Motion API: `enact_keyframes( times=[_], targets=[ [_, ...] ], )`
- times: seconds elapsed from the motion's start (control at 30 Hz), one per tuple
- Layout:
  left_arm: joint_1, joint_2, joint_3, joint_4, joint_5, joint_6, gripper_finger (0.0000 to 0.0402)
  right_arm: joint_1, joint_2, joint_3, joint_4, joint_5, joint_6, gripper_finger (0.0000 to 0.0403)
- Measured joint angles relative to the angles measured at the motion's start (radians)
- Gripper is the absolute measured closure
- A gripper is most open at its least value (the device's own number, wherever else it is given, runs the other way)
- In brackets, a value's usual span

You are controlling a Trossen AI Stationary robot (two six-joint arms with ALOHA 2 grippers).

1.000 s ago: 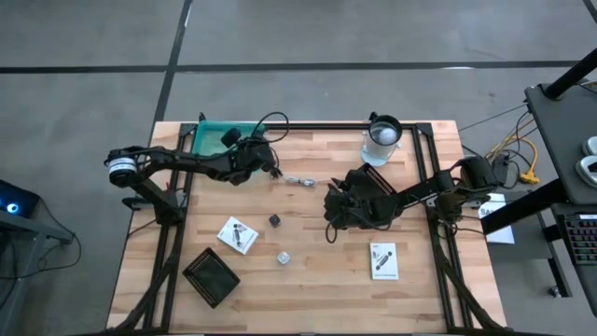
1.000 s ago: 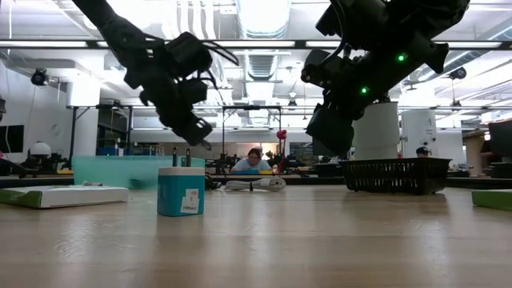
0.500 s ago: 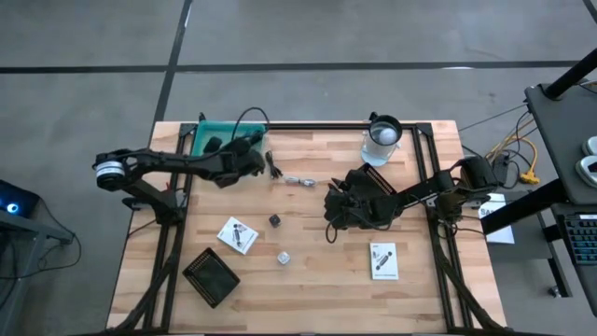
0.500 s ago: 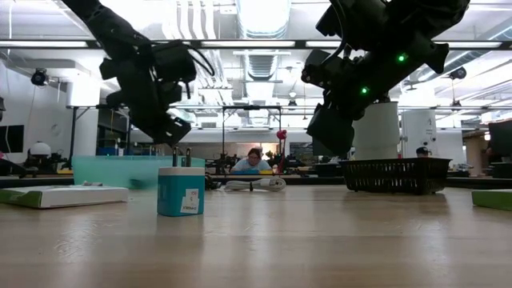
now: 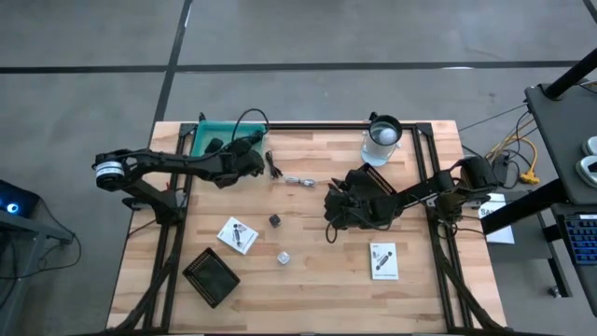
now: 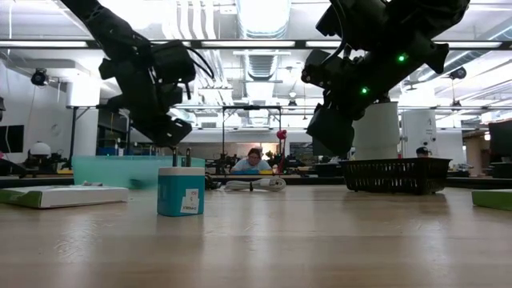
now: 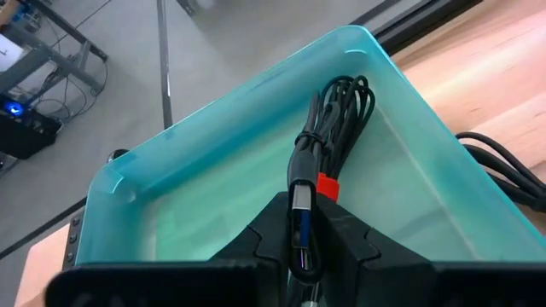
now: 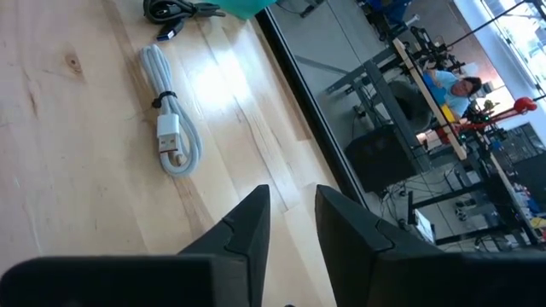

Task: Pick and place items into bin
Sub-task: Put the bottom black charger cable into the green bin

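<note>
The left gripper (image 7: 303,247) hangs over the teal bin (image 7: 213,183) at the table's eleven o'clock corner, jaws pinching a coiled black-and-red cable (image 7: 328,128) that dangles inside it; the right gripper (image 8: 290,222) waits above table centre, jaws slightly spread and empty, a white cable (image 8: 175,136) lying at its nine o'clock.

We see the bin (image 5: 216,138) at the table's (image 5: 420,289) far left corner, the cup (image 5: 381,138) far right, packets (image 5: 237,235) and cubes (image 5: 275,220) nearer between.
</note>
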Motion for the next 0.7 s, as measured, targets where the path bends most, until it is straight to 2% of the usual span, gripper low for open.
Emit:
enact_keyframes(
  times=[0.43,0.7],
  targets=[
    [0.0,0.001,-0.009,0.049,-0.001,0.033,0.0369,0.0,0.0,0.0,0.001,0.0,0.003,0.0326],
    [0.0,0.001,-0.013,0.059,-0.002,0.035,0.0327,0.0,0.0,0.0,0.006,0.0,0.003,0.0316]
  ],
)
